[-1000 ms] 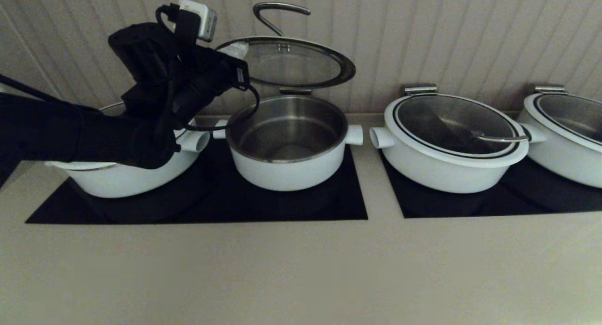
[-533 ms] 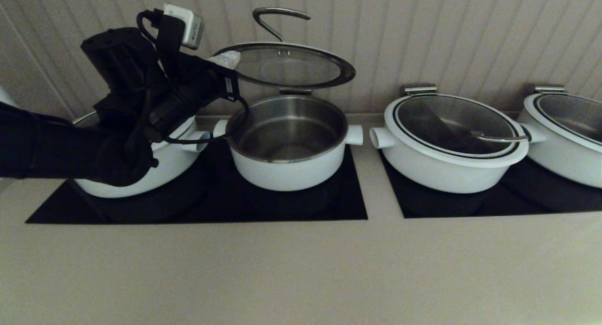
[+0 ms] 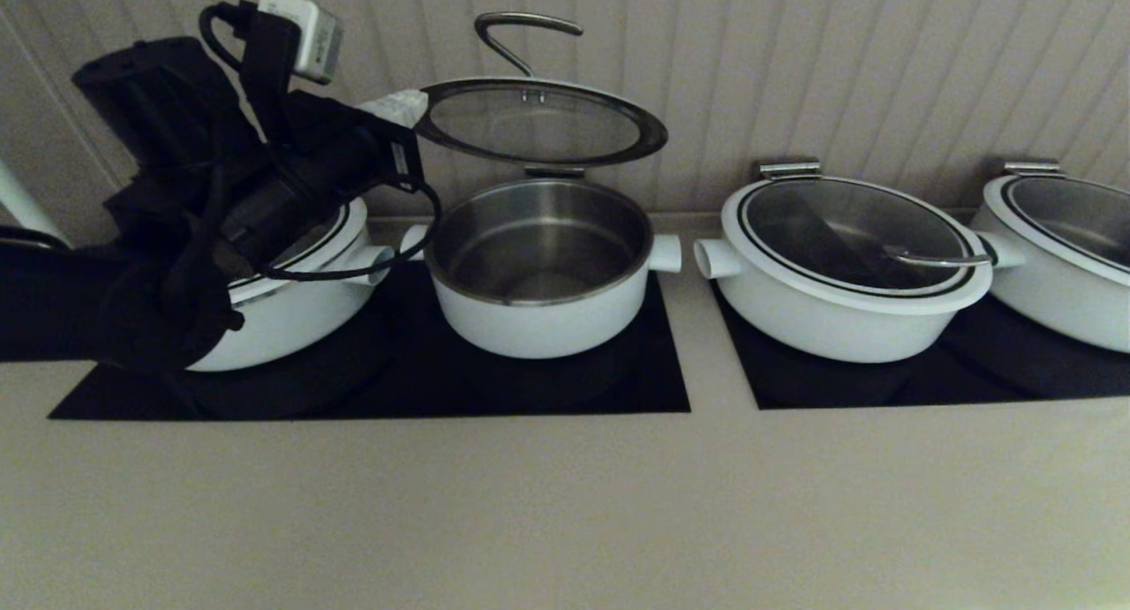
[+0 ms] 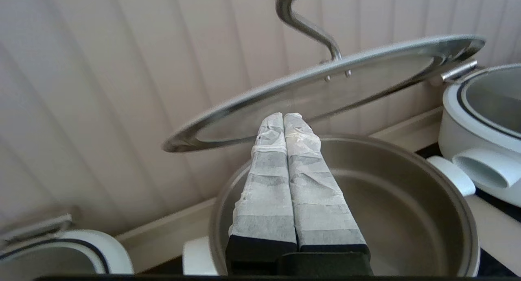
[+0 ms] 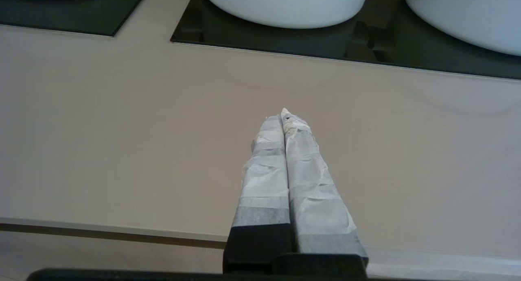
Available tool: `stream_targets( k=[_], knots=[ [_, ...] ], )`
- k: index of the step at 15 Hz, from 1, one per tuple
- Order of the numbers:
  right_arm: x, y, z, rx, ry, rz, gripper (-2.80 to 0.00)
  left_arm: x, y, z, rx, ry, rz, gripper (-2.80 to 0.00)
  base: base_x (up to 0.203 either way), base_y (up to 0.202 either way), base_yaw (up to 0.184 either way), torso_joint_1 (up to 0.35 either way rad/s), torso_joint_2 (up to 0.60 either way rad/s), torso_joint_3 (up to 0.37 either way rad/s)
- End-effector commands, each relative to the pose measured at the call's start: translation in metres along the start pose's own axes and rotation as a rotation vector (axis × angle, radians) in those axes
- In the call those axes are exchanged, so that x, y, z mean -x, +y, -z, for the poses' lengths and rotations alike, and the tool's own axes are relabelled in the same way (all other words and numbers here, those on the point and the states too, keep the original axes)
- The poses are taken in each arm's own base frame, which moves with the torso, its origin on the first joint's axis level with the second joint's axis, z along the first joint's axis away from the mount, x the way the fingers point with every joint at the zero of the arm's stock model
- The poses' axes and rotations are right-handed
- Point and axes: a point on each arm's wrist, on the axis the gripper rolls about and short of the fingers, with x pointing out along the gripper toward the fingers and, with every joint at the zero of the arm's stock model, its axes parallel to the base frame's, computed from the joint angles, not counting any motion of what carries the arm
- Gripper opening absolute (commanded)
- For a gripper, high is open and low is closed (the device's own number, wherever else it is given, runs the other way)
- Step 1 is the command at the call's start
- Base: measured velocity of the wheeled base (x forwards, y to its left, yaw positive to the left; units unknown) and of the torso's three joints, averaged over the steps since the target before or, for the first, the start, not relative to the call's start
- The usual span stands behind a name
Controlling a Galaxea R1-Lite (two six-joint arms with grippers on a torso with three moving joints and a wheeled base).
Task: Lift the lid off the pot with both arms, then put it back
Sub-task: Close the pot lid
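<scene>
Overall, the beige counter (image 3: 547, 504) is carrying two black cooktop panels, and the left panel (image 3: 371, 389) is holding the pot (image 3: 540, 266) on its right half, with a wider white pot (image 3: 291, 283) sitting at nine o'clock from it. The pot is standing uncovered, its steel inside showing. Its lid (image 3: 540, 123) is standing propped up at twelve o'clock from the pot, against the ribbed wall (image 3: 794, 63), tilting with the curved steel handle (image 3: 521, 36) rising above it and its back edge resting on a metal hinge (image 3: 553, 171) at the pot's rim. On the right panel (image 3: 927, 380), at three o'clock, another covered pot (image 3: 843, 266) is sitting, with a further one (image 3: 1059, 248) beyond it.

The left arm (image 3: 177, 222) is reaching in from nine o'clock, bending upward over the wider pot, a small white box (image 3: 300, 23) riding on top. The left gripper (image 4: 283, 115) is pointing at the lid's near edge, its taped fingers (image 4: 264, 179) pressed together around nothing and hovering up and to the left of the pot's opening, just beside the lid's rim. The right gripper (image 5: 283, 112) is hanging low over the bare counter, closed and empty.
</scene>
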Motion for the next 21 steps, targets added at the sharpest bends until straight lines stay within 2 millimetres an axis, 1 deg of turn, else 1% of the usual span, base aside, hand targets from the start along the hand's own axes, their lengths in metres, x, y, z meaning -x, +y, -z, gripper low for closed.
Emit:
stream_targets(
  k=[1,3,4,8,11,14,16,18,21],
  knots=[
    [0.0,0.0,0.0,0.001,0.0,0.0,-2.8,0.005,0.007,-0.013,-0.011,-0.022,-0.015,-2.8,0.0,0.0,0.0,0.0,0.0,0.0],
    [0.0,0.0,0.0,0.001,0.0,0.0,-2.8,0.007,0.011,-0.021,-0.017,-0.023,-0.023,-2.8,0.0,0.0,0.0,0.0,0.0,0.0],
    [0.0,0.0,0.0,0.001,0.0,0.0,-2.8,0.005,0.016,-0.027,-0.025,-0.042,-0.03,-2.8,0.0,0.0,0.0,0.0,0.0,0.0],
    [0.0,0.0,0.0,0.001,0.0,0.0,-2.8,0.001,0.05,-0.056,-0.11,-0.082,0.029,-2.8,0.0,0.0,0.0,0.0,0.0,0.0],
    [0.0,0.0,0.0,0.001,0.0,0.0,-2.8,-0.002,0.063,-0.068,-0.171,-0.09,0.088,-2.8,0.0,0.0,0.0,0.0,0.0,0.0],
    [0.0,0.0,0.0,0.001,0.0,0.0,-2.8,-0.016,0.069,-0.068,-0.251,-0.12,0.142,-2.8,0.0,0.0,0.0,0.0,0.0,0.0],
    [0.0,0.0,0.0,0.001,0.0,0.0,-2.8,-0.022,0.069,-0.064,-0.288,-0.112,0.19,-2.8,0.0,0.0,0.0,0.0,0.0,0.0],
    [0.0,0.0,0.0,0.001,0.0,0.0,-2.8,-0.029,0.068,-0.05,-0.322,-0.099,0.238,-2.8,0.0,0.0,0.0,0.0,0.0,0.0],
    [0.0,0.0,0.0,0.001,0.0,0.0,-2.8,-0.039,0.068,-0.027,-0.343,-0.062,0.251,-2.8,0.0,0.0,0.0,0.0,0.0,0.0]
  ],
)
